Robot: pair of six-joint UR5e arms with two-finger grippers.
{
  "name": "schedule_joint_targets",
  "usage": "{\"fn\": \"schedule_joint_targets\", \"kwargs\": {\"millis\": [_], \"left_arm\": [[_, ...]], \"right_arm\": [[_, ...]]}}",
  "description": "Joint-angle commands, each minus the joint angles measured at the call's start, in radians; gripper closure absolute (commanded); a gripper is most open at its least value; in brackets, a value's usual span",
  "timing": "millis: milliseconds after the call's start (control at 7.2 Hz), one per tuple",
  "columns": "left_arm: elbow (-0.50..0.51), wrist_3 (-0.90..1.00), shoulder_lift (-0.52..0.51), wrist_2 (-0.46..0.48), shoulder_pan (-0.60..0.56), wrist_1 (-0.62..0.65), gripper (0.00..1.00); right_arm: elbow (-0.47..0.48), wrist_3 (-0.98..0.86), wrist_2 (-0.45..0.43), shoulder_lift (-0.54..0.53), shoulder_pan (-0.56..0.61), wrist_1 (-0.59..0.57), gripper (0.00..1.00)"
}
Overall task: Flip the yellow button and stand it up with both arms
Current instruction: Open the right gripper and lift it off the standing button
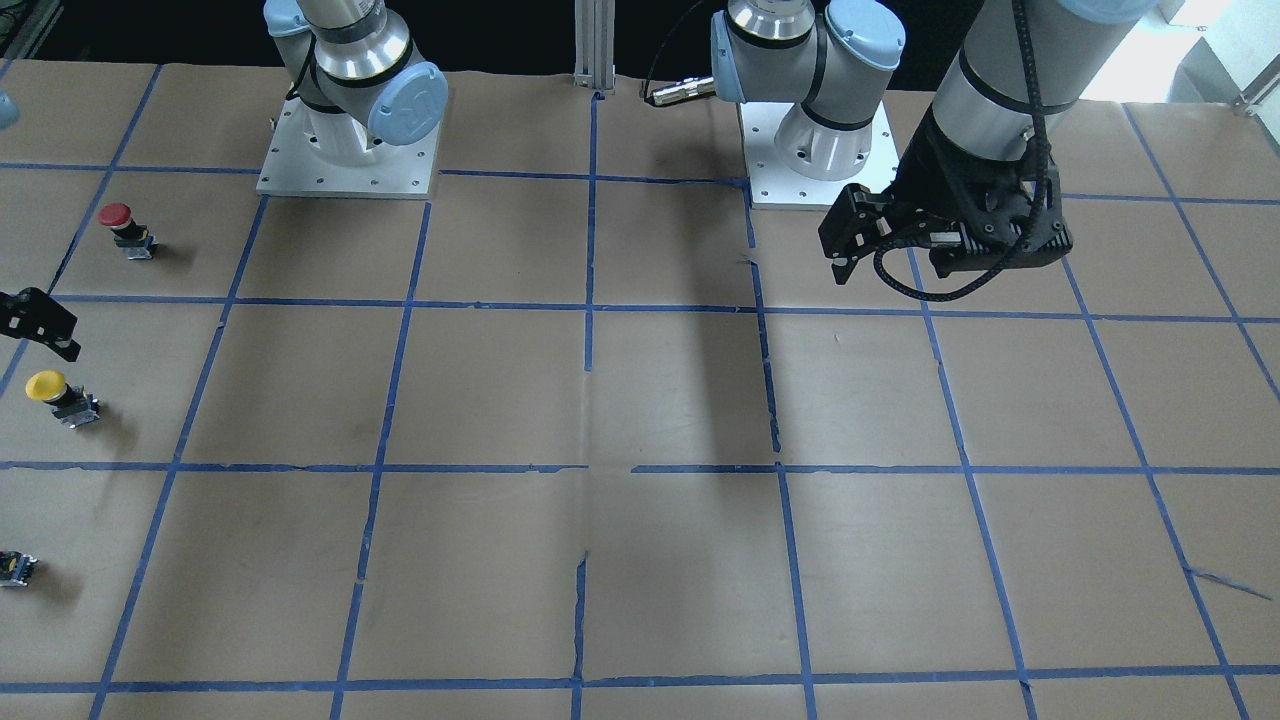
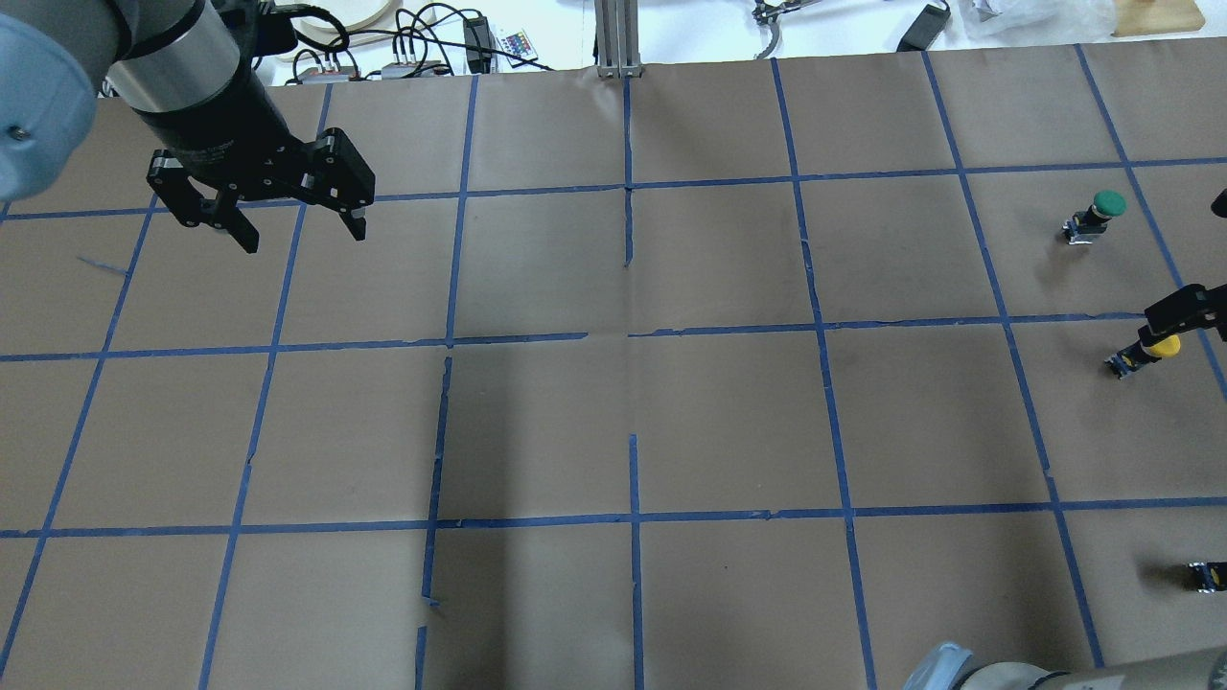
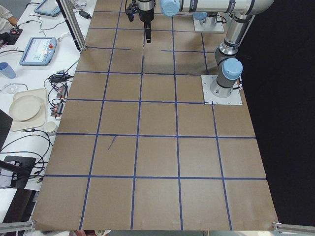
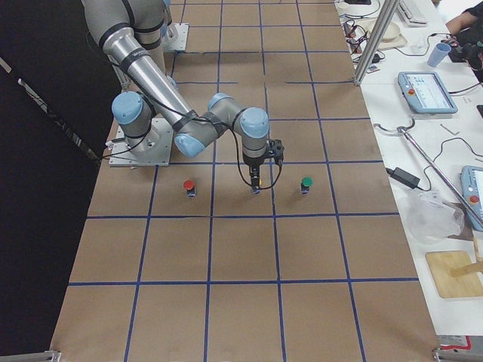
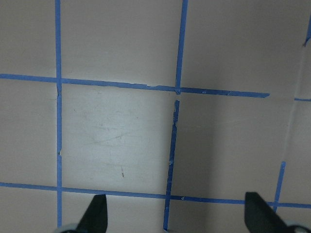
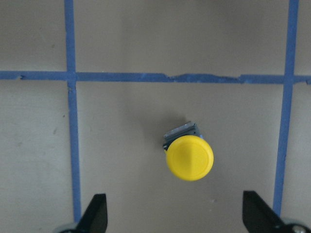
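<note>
The yellow button stands cap up on the brown paper, its grey body just showing behind the cap. It is at the table's far right end in the overhead view and at the left edge of the front view. My right gripper is open and hovers above it without touching; it also shows in the front view and the overhead view. My left gripper is open and empty, high over the far left of the table, and the left wrist view shows only paper below it.
A red button stands nearer the robot's base and a green one farther from it than the yellow button. Only the red button's body shows near the robot's side at the right edge of the overhead view. Blue tape lines grid the paper.
</note>
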Motion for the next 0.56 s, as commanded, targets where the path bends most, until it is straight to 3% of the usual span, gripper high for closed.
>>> {"fn": "schedule_joint_targets", "kwargs": {"millis": [0, 417], "left_arm": [[-0.001, 0.000, 0.001, 0.002, 0.004, -0.002, 0.00], [0.011, 0.049, 0.003, 0.002, 0.007, 0.007, 0.00]], "right_arm": [[-0.086, 0.207, 0.009, -0.120, 0.048, 0.283, 0.00], [-0.099, 0.405, 0.000, -0.305, 0.337, 0.407, 0.00]]}}
